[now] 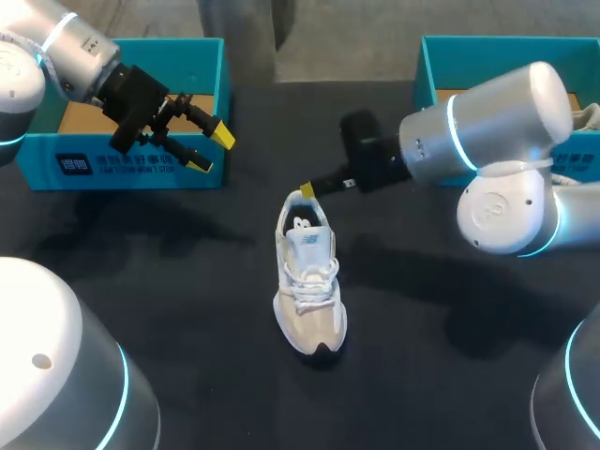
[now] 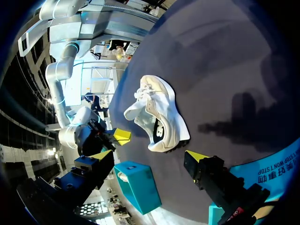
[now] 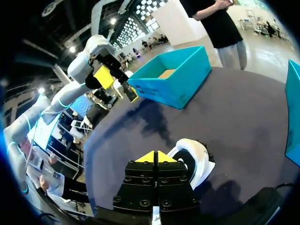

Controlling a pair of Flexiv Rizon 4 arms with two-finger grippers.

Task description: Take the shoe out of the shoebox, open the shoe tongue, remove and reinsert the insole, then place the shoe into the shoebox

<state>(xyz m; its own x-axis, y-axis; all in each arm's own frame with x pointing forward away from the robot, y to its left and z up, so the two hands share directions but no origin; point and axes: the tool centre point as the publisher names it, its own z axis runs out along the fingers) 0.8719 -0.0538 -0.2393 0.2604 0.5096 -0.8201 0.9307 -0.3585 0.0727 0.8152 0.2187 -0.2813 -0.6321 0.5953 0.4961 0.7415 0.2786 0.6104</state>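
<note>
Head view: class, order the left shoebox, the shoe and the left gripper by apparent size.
1. The left shoebox, largest.
2. The shoe and the left gripper look alike; the gripper hangs nearer the camera, so no ranking.

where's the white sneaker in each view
head view: white sneaker stands upright mid-table, its heel at the right hand.
left wrist view: sneaker on the table ahead of the open left hand.
right wrist view: sneaker just ahead of the right hand's shut tips.
shared landmark: the teal shoebox beside the left hand, in all three.
</note>
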